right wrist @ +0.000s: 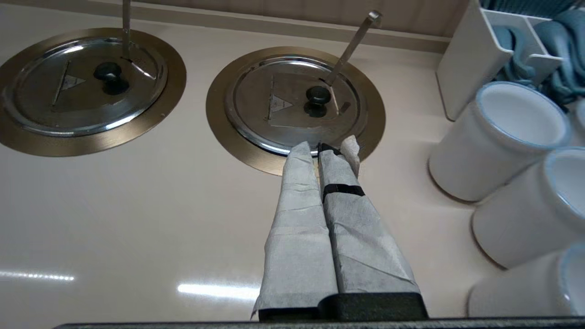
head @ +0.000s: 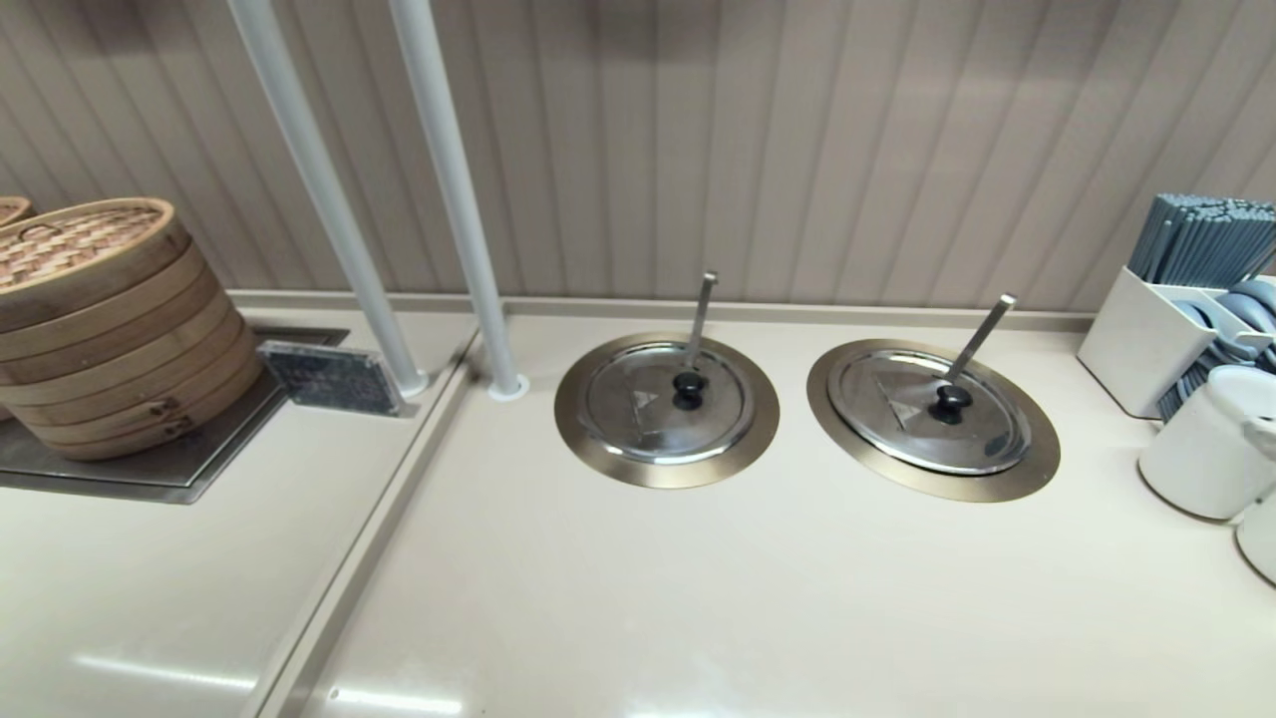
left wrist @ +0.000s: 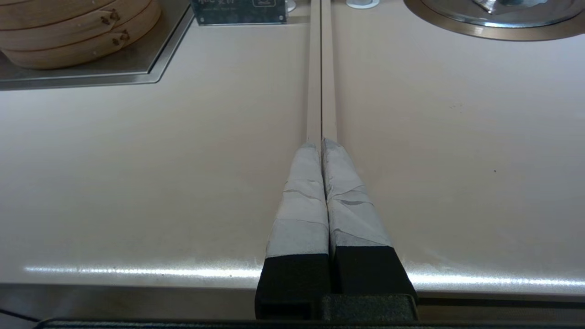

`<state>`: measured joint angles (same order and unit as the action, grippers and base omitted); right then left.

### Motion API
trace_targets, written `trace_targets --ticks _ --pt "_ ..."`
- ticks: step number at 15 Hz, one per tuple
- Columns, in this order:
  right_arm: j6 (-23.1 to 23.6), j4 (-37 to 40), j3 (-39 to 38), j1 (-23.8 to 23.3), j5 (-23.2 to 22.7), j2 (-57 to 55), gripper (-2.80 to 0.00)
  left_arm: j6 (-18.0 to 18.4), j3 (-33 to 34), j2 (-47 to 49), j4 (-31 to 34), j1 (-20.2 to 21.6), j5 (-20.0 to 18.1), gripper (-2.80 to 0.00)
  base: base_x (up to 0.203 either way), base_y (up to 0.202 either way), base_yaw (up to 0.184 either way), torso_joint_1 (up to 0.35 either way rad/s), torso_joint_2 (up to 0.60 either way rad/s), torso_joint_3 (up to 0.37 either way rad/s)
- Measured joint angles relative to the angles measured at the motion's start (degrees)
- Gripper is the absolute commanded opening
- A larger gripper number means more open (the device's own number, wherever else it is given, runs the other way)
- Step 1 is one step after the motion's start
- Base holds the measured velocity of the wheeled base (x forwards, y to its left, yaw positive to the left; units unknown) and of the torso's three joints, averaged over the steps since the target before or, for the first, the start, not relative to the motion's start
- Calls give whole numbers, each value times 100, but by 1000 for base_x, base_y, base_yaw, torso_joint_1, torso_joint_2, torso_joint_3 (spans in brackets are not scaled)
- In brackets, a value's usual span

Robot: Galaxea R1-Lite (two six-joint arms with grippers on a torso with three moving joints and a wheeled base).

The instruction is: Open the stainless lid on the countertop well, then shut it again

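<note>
Head view: stainless lid (head: 932,411) sits flat over countertop well (head: 1037,454) | nothing opened yet | right gripper (right wrist: 325,151) pressed together, empty, just short of lid | left gripper (left wrist: 321,145) likewise, parked well away.

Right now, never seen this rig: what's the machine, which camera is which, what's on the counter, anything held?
It is a two-armed robot at a counter. One picture looks down from its head; neither arm shows in it. The other two come from cameras behind each wrist's fingers.

The left gripper, fingers taped and shut, holds nothing and sits over bare counter by a seam. The right gripper, also shut and empty, points at the near rim of the stainless lid.

That lid, with a black knob and a slanted ladle handle, lies closed on the countertop well. Its twin lid, with a nearly upright handle, sits to the left. Also there: bamboo steamers, white cups and a chopstick holder.
</note>
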<state>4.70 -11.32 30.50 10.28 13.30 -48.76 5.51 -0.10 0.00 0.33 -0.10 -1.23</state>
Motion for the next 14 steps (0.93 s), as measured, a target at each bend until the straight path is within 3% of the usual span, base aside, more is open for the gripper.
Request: trace_targets --ticks 4,8,11,14 --pt "246 1588 12 48 322 2091 -280 1 0 0 2 0 2 -280 0 0 0 0 0 0" --pt "-363 3219 531 -54 937 3097 -280 0 0 0 0 0 2 -280 0 0 0 0 0 0" --pt "-121 3410 1042 -596 717 3218 -280 0 0 0 1 0 0 -280 0 0 0 0 0 0" --pt "38 3544 1061 -880 -128 3629 -280 0 2 0 2 0 0 -280 0 0 0 0 0 0"
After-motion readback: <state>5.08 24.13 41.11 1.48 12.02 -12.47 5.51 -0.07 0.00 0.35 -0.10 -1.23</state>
